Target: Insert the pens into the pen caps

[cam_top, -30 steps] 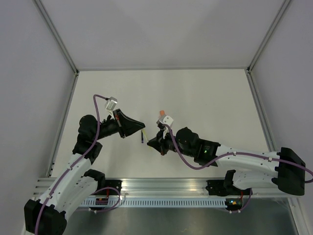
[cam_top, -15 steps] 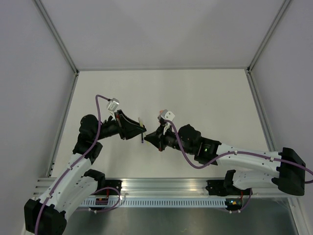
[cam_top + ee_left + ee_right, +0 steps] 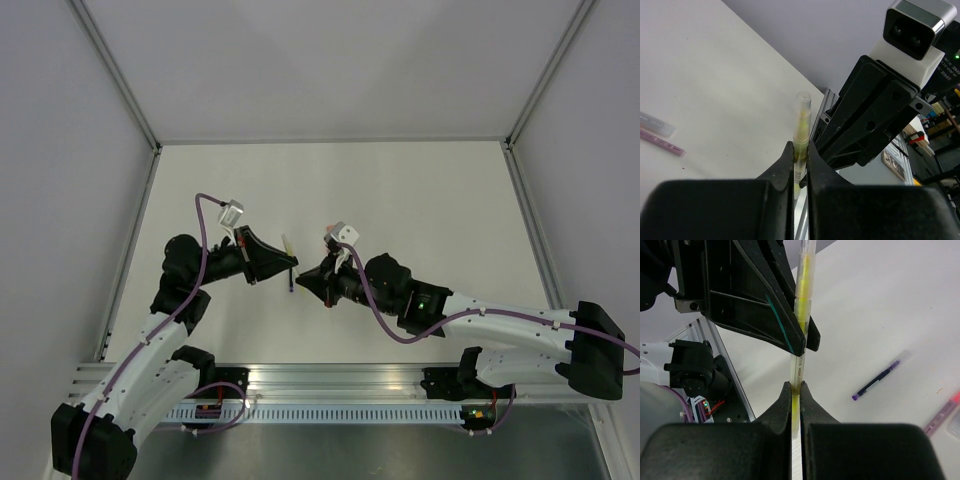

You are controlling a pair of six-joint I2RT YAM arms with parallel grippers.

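Note:
A pale yellow pen (image 3: 797, 367) is held between both grippers above the table. My right gripper (image 3: 796, 386) is shut on its lower barrel. My left gripper (image 3: 800, 148) is shut on the same pen (image 3: 801, 132) higher up, and its black fingers (image 3: 790, 335) show just above my right fingertips. The pen's upper end sits in a clear cap (image 3: 803, 102) beyond the left fingers. In the top view the two grippers, left (image 3: 291, 266) and right (image 3: 303, 281), meet tip to tip, with the pale pen end (image 3: 288, 244) sticking out behind them. An orange piece is partly in view behind the right gripper.
A dark purple-tipped pen (image 3: 877, 382) lies on the white table (image 3: 420, 200) under the grippers and shows in the top view (image 3: 290, 284). A pink pen (image 3: 662, 143) and a clear cap (image 3: 655, 124) lie together on the table. The metal rail (image 3: 340, 385) runs along the near edge.
The right gripper has moved up a little, and the two grippers still meet on the yellow pen. The orange piece still shows in part.

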